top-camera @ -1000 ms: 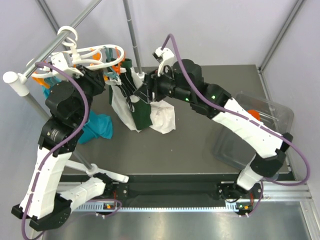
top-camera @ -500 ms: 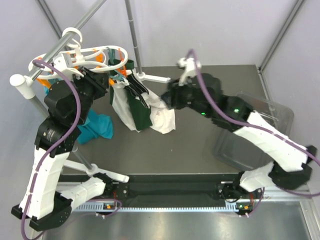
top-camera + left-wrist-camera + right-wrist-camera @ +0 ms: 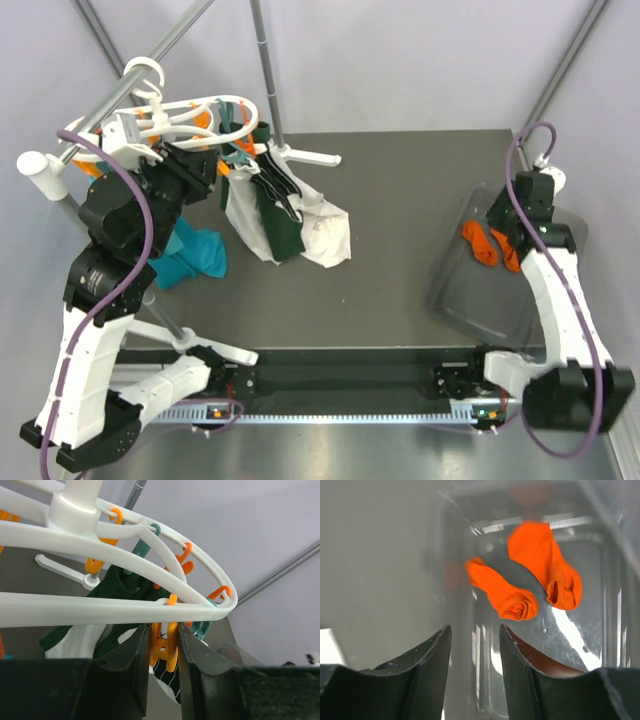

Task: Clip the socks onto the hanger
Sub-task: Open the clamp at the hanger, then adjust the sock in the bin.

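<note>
The white hanger (image 3: pixel 195 108) hangs from the grey rail at the back left, and its ring (image 3: pixel 125 560) fills the left wrist view. My left gripper (image 3: pixel 164 630) (image 3: pixel 213 168) is shut on one of its orange clips (image 3: pixel 167 652). A dark striped sock (image 3: pixel 276 186) (image 3: pixel 169 680) hangs just below that clip. At the right, two orange socks (image 3: pixel 480 243) (image 3: pixel 510 250) lie in a clear bin (image 3: pixel 455 300). My right gripper (image 3: pixel 507 222) (image 3: pixel 475 630) hovers over them, open and empty. Both socks (image 3: pixel 502 594) (image 3: pixel 545 562) lie ahead of its fingertips.
A dark-green cloth (image 3: pixel 282 228) and a white cloth (image 3: pixel 322 238) hang from the hanger down to the table. A teal cloth (image 3: pixel 192 255) lies at the left. A grey metal rail (image 3: pixel 100 105) and an upright pole (image 3: pixel 262 60) stand beside the hanger.
My right arm has swung away from the hanger to the right, over the clear bin, with its jaws narrowing a little. The left gripper has stayed on the clip.
</note>
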Action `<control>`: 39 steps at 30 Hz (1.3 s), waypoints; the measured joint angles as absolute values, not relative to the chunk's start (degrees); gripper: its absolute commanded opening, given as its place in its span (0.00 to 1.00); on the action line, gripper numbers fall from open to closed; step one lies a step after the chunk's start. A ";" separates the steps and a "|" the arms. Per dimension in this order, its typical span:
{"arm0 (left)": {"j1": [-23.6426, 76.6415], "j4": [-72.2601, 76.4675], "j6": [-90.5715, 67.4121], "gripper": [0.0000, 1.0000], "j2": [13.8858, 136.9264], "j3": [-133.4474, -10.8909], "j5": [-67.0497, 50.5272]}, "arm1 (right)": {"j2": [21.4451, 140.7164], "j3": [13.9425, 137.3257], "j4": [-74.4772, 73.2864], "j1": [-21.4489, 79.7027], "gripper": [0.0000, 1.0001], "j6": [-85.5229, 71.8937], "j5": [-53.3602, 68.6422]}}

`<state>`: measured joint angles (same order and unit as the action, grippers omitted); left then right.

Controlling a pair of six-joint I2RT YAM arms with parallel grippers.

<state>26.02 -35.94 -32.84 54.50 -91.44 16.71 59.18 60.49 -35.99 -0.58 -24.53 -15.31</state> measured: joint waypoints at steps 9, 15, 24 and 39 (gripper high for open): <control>26.02 -35.03 -32.75 0.00 52.71 -89.84 15.84 | 76.20 53.41 -28.49 -9.13 0.52 -21.58 -4.08; 26.00 -33.78 -32.36 0.00 52.38 -88.82 15.86 | 85.78 59.20 -25.10 -9.17 0.55 -17.93 -3.51; 26.00 -33.50 -32.21 0.00 52.77 -88.79 15.75 | 93.71 60.36 -24.08 -9.17 0.33 -18.02 -2.48; 25.96 -32.10 -32.27 0.00 52.14 -87.35 15.20 | 73.03 51.35 -24.47 -26.06 0.29 -33.69 9.47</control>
